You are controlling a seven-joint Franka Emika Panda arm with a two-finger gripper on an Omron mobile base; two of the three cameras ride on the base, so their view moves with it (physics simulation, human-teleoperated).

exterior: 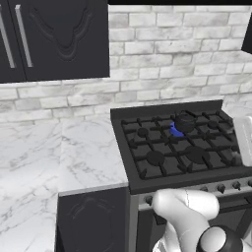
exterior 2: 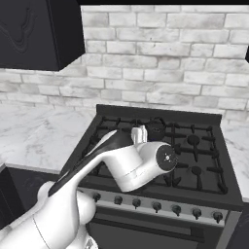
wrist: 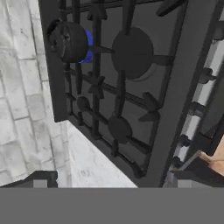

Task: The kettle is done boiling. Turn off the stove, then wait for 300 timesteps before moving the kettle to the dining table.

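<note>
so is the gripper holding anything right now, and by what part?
Nothing is held. The kettle sits on a rear burner of the stove with blue flame under it, apart from the arm.

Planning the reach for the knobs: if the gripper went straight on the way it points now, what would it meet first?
Most likely the stove top: its grates near the large middle burner, short of the kettle. Depth is unclear.

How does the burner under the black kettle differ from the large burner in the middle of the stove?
The rear burner under the small squat black kettle shows a blue flame; the large round centre burner shows none. The rear burner carries the kettle; the centre one is bare. Both sit under cast-iron grates on the wide black gas stove.
</note>
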